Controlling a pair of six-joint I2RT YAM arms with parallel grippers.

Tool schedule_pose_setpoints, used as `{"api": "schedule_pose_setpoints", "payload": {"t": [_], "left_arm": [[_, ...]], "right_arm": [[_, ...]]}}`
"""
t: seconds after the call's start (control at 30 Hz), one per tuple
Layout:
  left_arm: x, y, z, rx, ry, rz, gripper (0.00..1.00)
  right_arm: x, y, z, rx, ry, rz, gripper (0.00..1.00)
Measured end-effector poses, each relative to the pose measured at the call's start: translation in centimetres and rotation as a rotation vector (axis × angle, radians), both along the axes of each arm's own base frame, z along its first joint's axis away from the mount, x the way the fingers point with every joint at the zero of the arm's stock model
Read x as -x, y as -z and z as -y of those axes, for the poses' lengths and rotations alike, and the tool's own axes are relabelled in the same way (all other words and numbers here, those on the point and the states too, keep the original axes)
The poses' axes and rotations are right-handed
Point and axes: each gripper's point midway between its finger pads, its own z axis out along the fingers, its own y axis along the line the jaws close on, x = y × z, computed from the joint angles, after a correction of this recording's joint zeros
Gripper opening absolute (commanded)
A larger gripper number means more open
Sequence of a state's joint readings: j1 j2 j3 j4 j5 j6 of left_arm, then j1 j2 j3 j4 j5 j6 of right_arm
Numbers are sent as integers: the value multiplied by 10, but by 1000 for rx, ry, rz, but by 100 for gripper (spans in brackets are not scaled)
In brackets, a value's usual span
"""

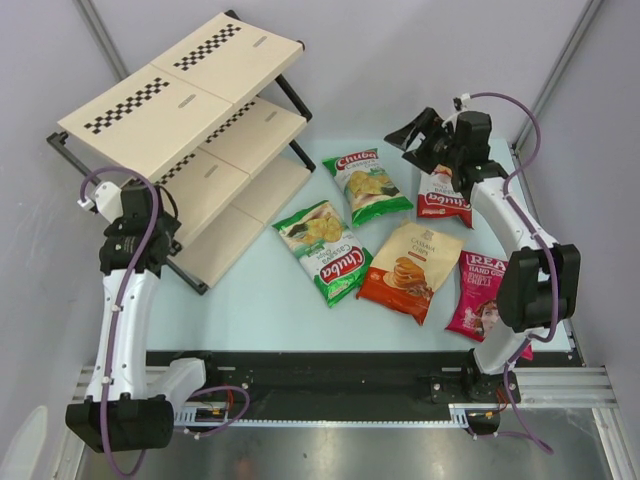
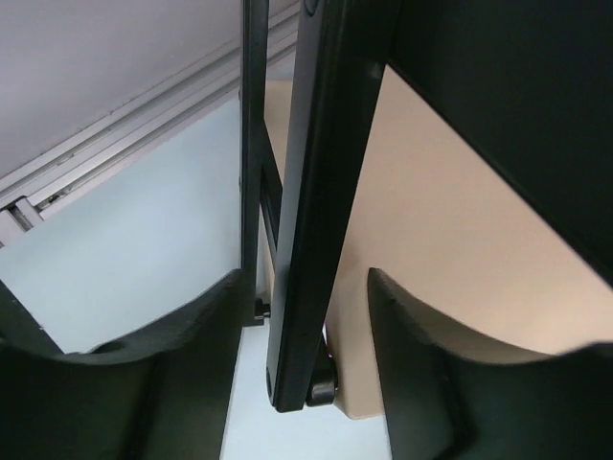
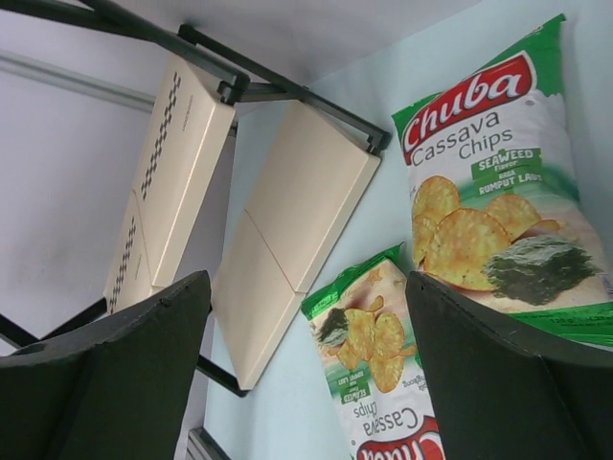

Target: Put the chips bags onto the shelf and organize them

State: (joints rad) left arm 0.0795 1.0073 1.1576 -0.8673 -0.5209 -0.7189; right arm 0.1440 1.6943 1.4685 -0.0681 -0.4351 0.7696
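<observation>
All five chips bags lie flat on the table [image 1: 250, 300] and none is on the shelf [image 1: 180, 90]. The task looks to be at its start, with no first pick made.

Bags relative to the shelf:
- One Chuba bag [image 1: 366, 185] lies just right of the shelf's lowest board.
- The second Chuba bag [image 1: 325, 250] lies near the shelf's lower right corner.
- The orange cassava bag [image 1: 410, 270] is further right.
- The red-and-white bag [image 1: 445, 200] and the magenta bag [image 1: 480, 295] are farthest out, well apart from the shelf.

The left gripper [image 2: 305, 278] is at the shelf's near-left corner. Its fingers are spread either side of a black frame tube [image 2: 292, 192] and are not clamped on it. I can't tell whether a pad touches the tube.

The right gripper [image 3: 306, 287] hovers on the side of the bags away from the shelf, by the far end of the red-and-white bag. Its fingers are wide apart with nothing between them. Its camera looks across both Chuba bags toward the shelf.

The step in hand is probably the approach. The left arm seems set to steady the shelf by its frame, and the right arm is lining up a first bag.

For the next move, the right gripper likely needs to drop and pinch a bag by a crimped end seam. The bags are glossy and puffed, so a grip on the belly would probably slip. The bag then has to be carried across to a shelf board, which is a long reach from that side. The left gripper should either close on the tube or back off first, so the shelf doesn't get nudged.
</observation>
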Motion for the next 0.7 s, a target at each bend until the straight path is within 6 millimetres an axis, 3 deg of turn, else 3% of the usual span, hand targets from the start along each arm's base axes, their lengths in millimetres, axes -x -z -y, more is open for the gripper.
{"api": "schedule_pose_setpoints", "payload": {"t": [0.1, 0.3, 0.7], "left_arm": [[-2, 0, -2, -6, -7, 6, 30], [0, 3, -2, -25, 16, 10, 0], [-1, 5, 3, -78, 145, 26, 0]], "right_arm": [[-3, 0, 7, -7, 17, -3, 89], [-5, 2, 12, -16, 29, -7, 88], [-22, 35, 20, -21, 40, -66, 88]]}}
